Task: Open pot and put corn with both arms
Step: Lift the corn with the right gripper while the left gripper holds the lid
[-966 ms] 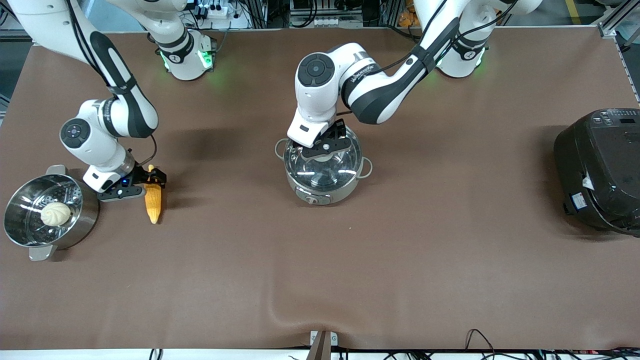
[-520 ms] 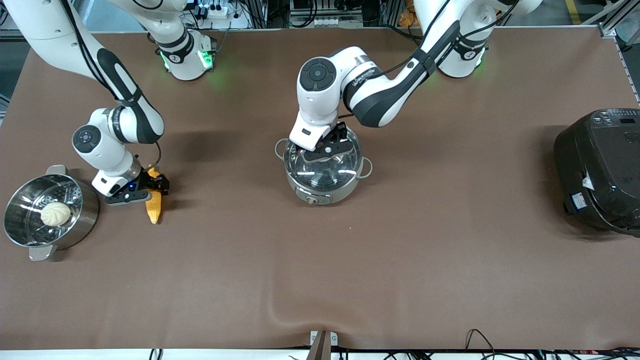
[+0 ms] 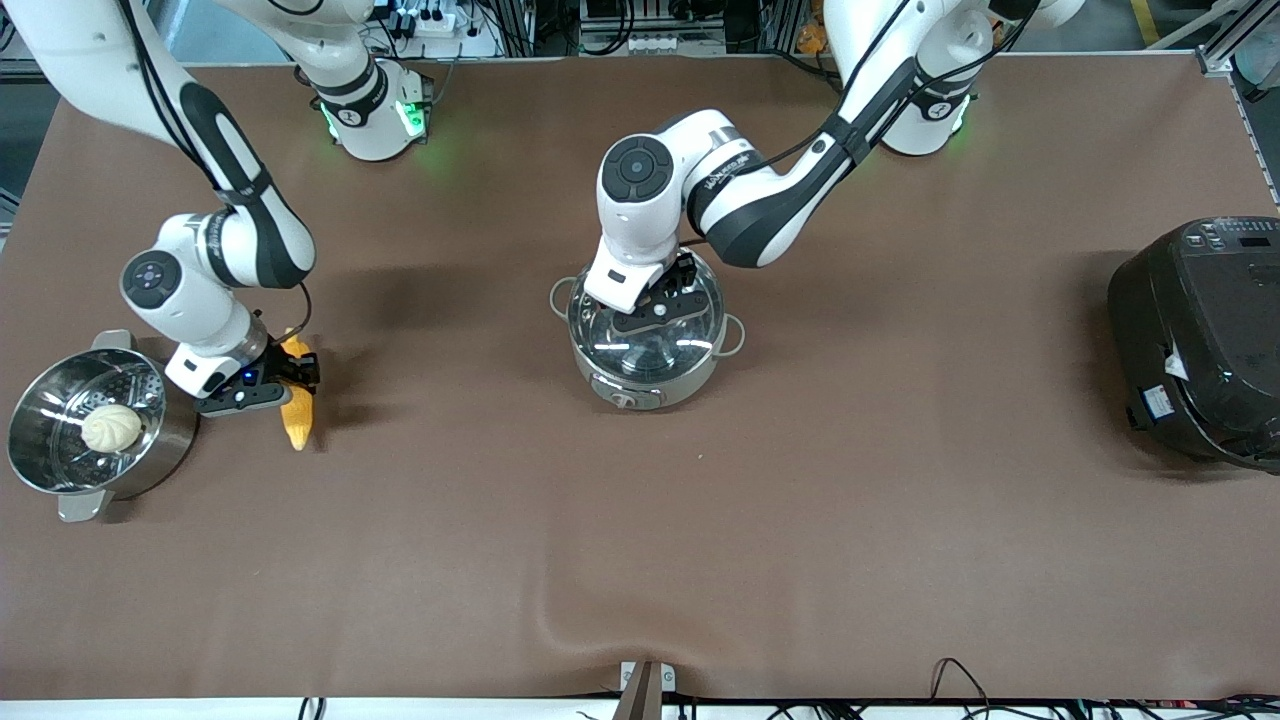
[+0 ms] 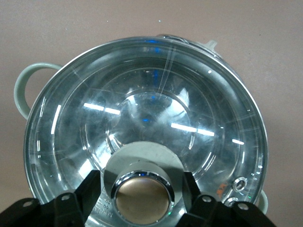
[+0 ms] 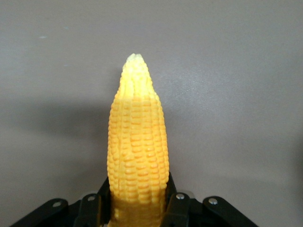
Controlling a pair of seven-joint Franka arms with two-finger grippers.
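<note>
The steel pot (image 3: pixel 700 372) stands mid-table with its glass lid (image 3: pixel 640 345) on. My left gripper (image 3: pixel 655 305) is down on the lid, its fingers (image 4: pixel 90 189) still open and closing on either side of the round lid knob (image 4: pixel 142 198). The lid (image 4: pixel 142 109) sits flat on the pot. My right gripper (image 3: pixel 290 375) is shut on the thick end of the yellow corn (image 3: pixel 296 420), next to the steamer pot. The corn's tip points toward the front camera. In the right wrist view the corn (image 5: pixel 137 142) sticks out from between the fingers (image 5: pixel 177 208) just above the cloth.
A steel steamer pot (image 3: pixel 60 480) holding a white bun (image 3: pixel 110 427) stands at the right arm's end of the table, close to the right gripper. A large black cooker (image 3: pixel 1200 340) stands at the left arm's end. The brown cloth is wrinkled near the front edge.
My right gripper has closed on the corn and shifted it slightly toward the steamer pot. My left gripper has settled a little over the lid knob. The lid has not moved.
</note>
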